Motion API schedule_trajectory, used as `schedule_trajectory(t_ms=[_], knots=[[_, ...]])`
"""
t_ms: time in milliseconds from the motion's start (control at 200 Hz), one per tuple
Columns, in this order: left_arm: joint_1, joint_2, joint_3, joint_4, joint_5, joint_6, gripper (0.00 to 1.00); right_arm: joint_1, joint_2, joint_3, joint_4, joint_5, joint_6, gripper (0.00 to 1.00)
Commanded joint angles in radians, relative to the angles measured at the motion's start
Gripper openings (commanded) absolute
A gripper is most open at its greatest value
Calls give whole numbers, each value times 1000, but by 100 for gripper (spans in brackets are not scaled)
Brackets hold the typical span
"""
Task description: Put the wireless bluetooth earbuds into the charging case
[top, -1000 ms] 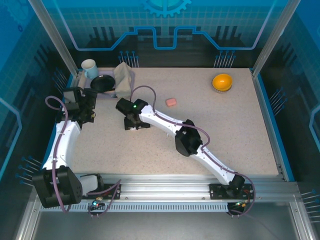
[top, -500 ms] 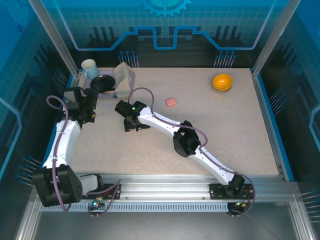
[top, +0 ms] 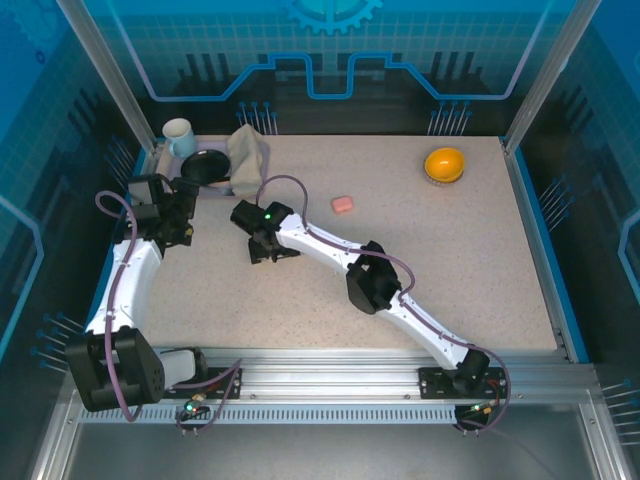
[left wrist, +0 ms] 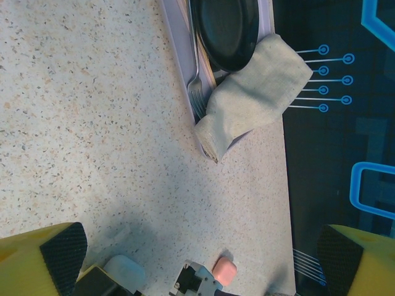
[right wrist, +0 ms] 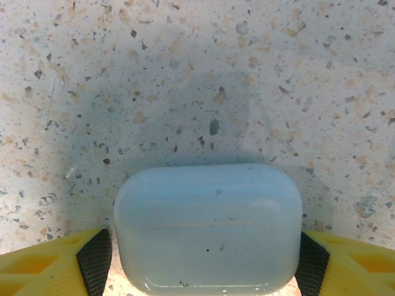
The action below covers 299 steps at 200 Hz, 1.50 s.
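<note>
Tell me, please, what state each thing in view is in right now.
white case: closed, not yet gripped, resting on the table.
pink case: closed, lying free.
right gripper: closing on the white case.
left gripper: open, empty.
cloth: crumpled, draped over the tray edge.
mug: upright.

No text, label or number is legible — none anywhere.
</note>
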Motion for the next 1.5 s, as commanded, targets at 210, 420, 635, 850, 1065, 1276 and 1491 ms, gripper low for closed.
schedule_trajectory(t_ms=[210,420,635,850,1065,1276,1491], knots=[[10,18,-9,16,44,26,99,-42,100,22,34,77,-10,78],[10,27,-15,21,55,36,99,-56,108,48,37,65,-21,70],[10,41,-15,28,76,58,99,-58,64,52,17,63,-58,47],[-12,77,-2,29,114,119,99,-70,-62,-20,26,62,-75,42],[-84,134,4,40,142,152,99,-103,-246,-241,73,79,-70,41],[-172,177,19,47,137,167,99,-154,-381,-483,157,57,-65,43],[-191,203,24,54,118,178,99,-143,-393,-482,227,-23,-164,69]])
